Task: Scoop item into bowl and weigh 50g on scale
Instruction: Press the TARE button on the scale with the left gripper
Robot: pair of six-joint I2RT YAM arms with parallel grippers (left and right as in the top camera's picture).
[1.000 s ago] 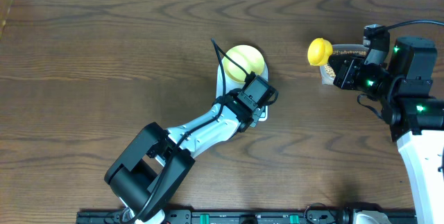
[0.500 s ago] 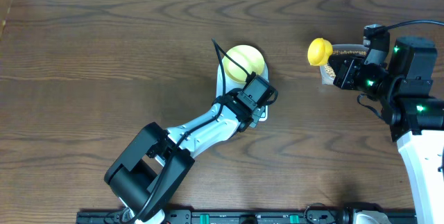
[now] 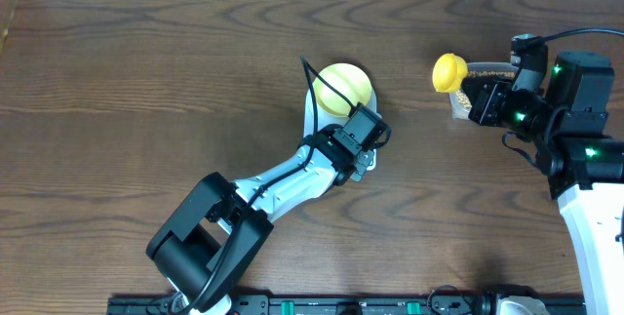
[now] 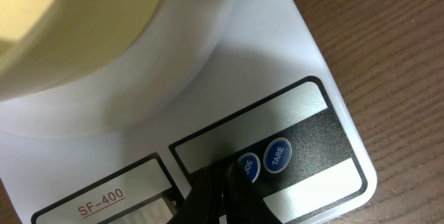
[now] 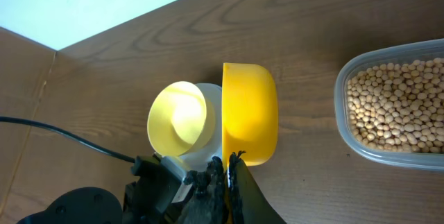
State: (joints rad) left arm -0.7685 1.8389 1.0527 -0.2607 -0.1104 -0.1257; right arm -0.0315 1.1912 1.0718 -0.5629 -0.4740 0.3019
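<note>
- My left end effector (image 4: 220, 193) is clenched on nothing, its tips down at the front panel of the scale (image 4: 277, 64), right beside the two blue buttons (image 4: 277, 156).
- The bowl (image 3: 343, 89) sits on the scale's platform.
- My right end effector (image 5: 227, 175) is clamped on the yellow scoop (image 5: 250, 113), which is just beside the clear tub (image 5: 340, 106).
- The beans (image 5: 392, 102) lie in that tub, on the table (image 3: 146, 81) to the right of the scale.

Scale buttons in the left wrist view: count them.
2. The Tare button sits on the scale's black panel; the second button is beside it, partly under the left gripper. Others may be hidden.
</note>
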